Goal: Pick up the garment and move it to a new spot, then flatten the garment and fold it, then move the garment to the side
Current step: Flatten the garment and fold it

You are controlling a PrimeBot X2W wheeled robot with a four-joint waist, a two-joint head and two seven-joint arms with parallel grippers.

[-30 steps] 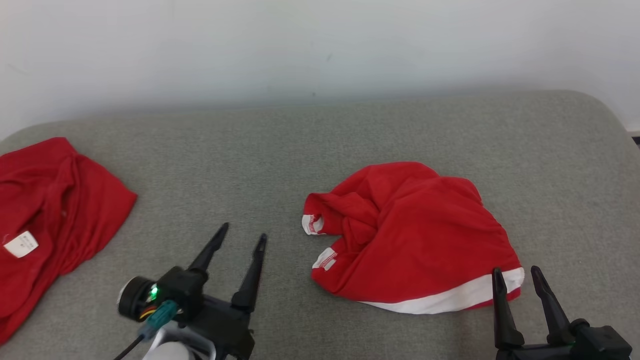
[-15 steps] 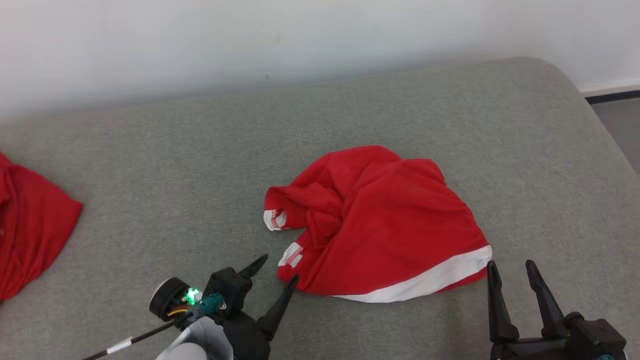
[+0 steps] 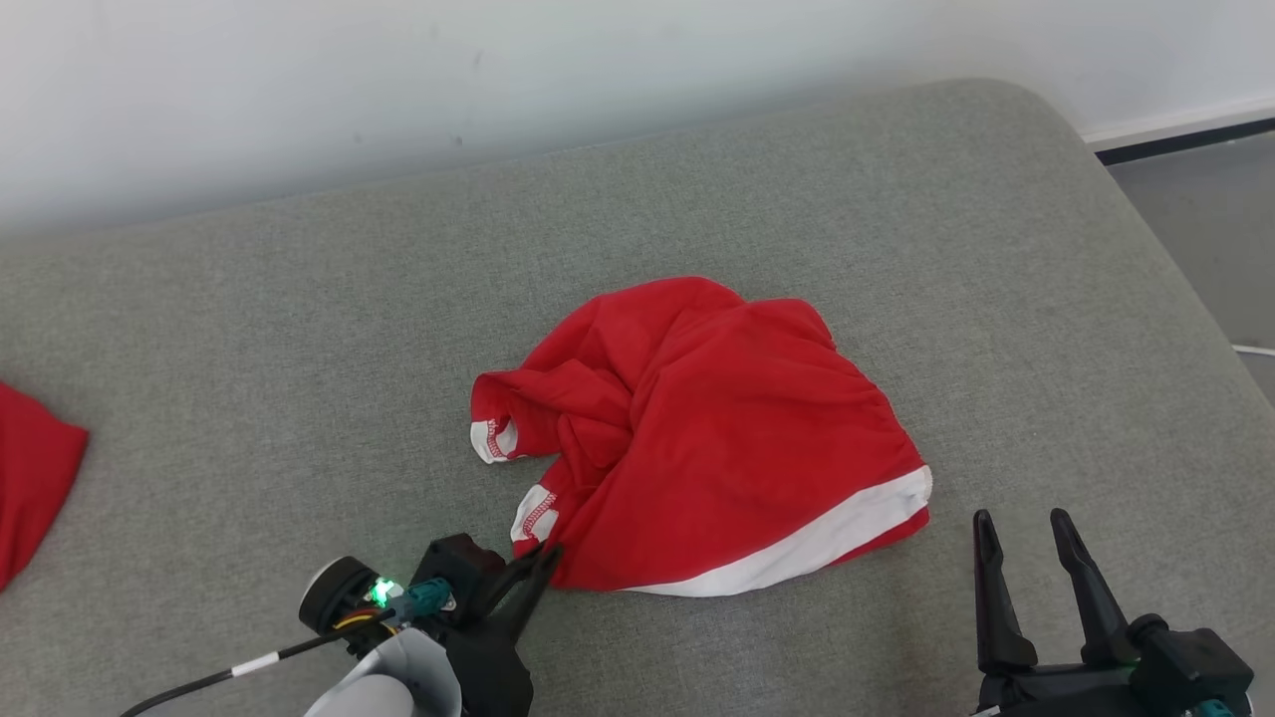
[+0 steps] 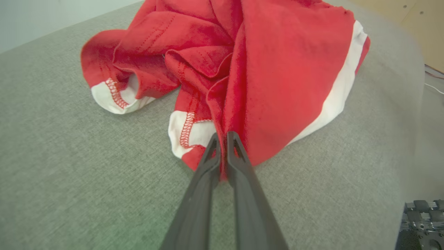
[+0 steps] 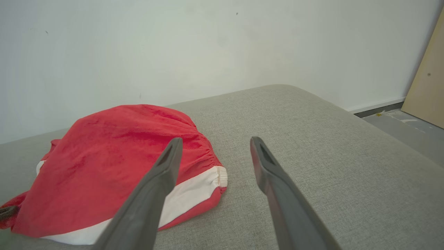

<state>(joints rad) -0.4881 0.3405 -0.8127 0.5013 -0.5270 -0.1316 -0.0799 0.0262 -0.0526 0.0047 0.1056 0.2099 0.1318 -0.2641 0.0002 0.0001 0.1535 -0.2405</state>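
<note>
two grippers in frame. left gripper (image 4: 222,137) clamped on near edge of red garment (image 3: 717,428), fabric fold pinched between fingertips, just beside white cuff (image 4: 184,132). garment lay crumpled mid grey cushion (image 3: 299,329), white band (image 3: 797,553) along near hem. right gripper (image 3: 1018,518) fingers spread wide, gripped nothing, hovered just off banded corner, not touching. second red cloth (image 3: 30,478) sat at cushion's left edge, well apart

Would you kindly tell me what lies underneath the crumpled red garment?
The grey cushion shows all around the garment, which rests on it. Anything beneath the heap is covered by its folds. The left end effector is pinched on its near edge.
</note>
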